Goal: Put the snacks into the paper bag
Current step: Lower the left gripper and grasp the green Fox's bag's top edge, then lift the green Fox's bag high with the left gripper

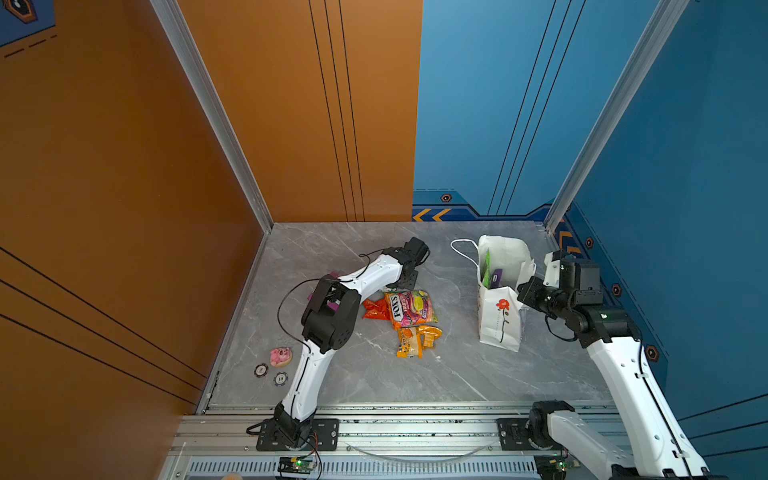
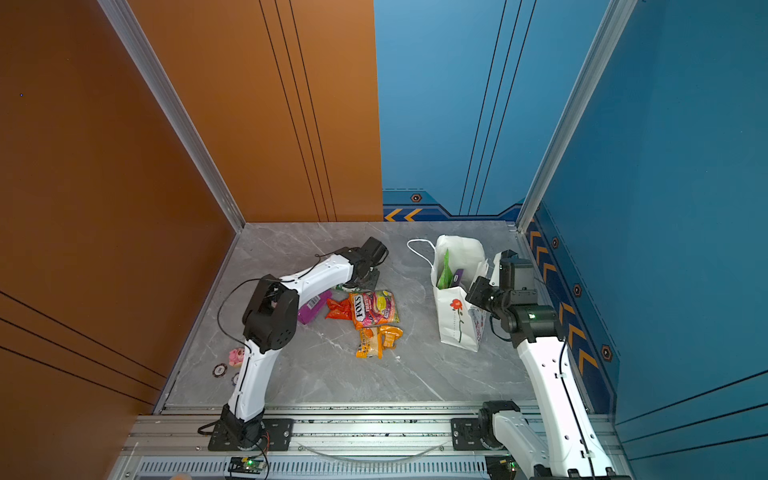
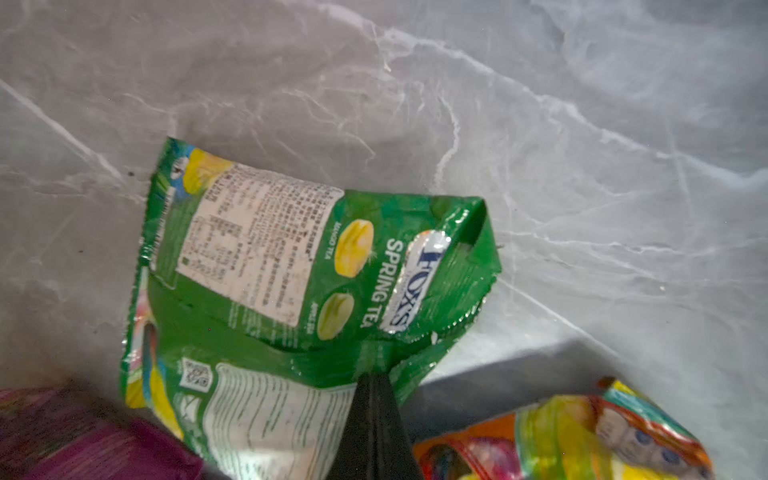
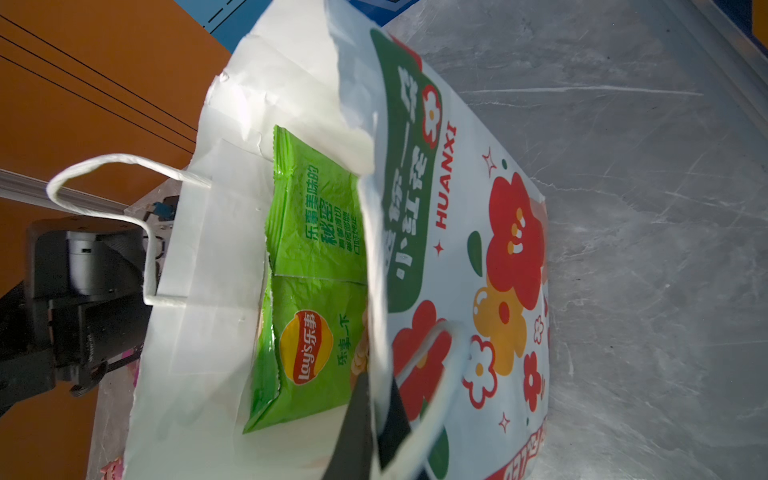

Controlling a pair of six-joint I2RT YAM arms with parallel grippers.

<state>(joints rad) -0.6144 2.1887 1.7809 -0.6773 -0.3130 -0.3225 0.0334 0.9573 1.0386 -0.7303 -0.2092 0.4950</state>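
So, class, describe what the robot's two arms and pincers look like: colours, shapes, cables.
Both the left arm and right arm have smooth white shells with chunky black joints. A thin black cable loops off the left one. The left pincer and right pincer are black, tapering wedges.

End effectors closed: left (image 3: 371, 380), right (image 4: 376, 400)

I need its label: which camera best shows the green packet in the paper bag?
The right wrist view: the green packet faces it inside the open paper bag, Lay's logo readable. Both top views show only a green sliver at the bag's mouth; the left wrist view shows none.
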